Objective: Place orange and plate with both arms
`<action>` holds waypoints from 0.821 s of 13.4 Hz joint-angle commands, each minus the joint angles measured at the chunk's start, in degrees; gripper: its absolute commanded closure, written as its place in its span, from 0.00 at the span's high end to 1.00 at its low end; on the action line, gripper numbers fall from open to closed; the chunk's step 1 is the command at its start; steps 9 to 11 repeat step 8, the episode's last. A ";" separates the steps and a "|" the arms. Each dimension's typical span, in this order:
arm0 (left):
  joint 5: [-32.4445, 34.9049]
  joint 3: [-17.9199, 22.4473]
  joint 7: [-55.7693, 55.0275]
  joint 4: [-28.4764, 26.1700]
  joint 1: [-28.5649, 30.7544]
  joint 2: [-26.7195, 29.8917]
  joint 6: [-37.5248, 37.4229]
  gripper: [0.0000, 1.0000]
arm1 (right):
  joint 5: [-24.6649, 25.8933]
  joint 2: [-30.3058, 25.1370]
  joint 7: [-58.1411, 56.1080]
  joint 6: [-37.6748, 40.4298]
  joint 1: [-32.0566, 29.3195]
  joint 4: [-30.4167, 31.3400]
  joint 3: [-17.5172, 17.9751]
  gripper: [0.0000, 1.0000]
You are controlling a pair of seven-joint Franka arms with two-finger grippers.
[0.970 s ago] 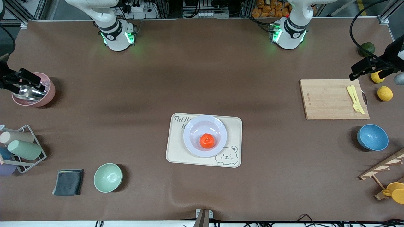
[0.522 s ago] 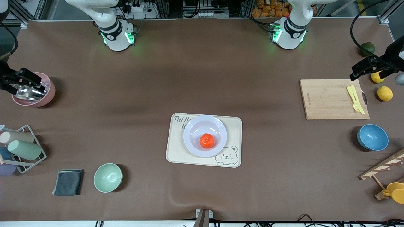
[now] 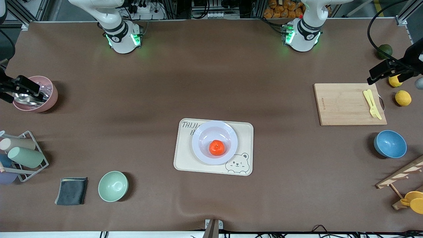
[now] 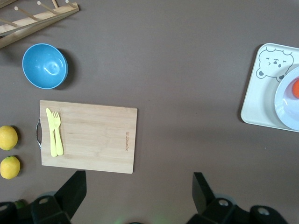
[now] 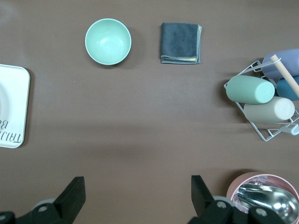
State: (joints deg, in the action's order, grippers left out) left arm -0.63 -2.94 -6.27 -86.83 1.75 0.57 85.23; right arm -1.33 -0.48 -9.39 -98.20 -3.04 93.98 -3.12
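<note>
The orange (image 3: 216, 147) lies in the pale lavender plate (image 3: 199, 144), which rests on the cream bear-printed tray (image 3: 183, 162) at the table's middle. The left wrist view shows the edge of the orange (image 4: 295, 87), the plate (image 4: 286, 105) and the tray (image 4: 261, 93). My left gripper (image 3: 401, 71) is open and empty, high over the lemons at the left arm's end; its jaws stand wide in the left wrist view (image 4: 138, 191). My right gripper (image 3: 13, 90) is open and empty over the pink cup at the right arm's end; it also shows in the right wrist view (image 5: 135, 193).
A wooden cutting board (image 3: 343, 104) with yellow cutlery (image 3: 371, 104), two lemons (image 3: 403, 98), a dark green fruit (image 3: 385, 50) and a blue bowl (image 3: 390, 144) sit at the left arm's end. A pink cup (image 3: 48, 94), cup rack (image 3: 23, 155), grey cloth (image 3: 71, 191) and mint bowl (image 3: 113, 186) sit at the right arm's end.
The right gripper has drifted a little outward toward its end of the table. The left gripper has barely shifted. The orange and plate have not moved.
</note>
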 commanded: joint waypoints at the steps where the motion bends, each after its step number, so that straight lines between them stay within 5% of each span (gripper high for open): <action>1: -0.78 -0.14 1.17 1.84 0.18 -0.82 -0.06 1.00 | 0.54 1.45 0.51 0.73 -0.65 -2.31 0.40 1.00; 11: -0.86 -0.14 1.17 2.81 0.00 -1.62 -0.15 1.00 | 0.54 1.53 0.51 0.99 -0.21 -2.31 0.40 1.00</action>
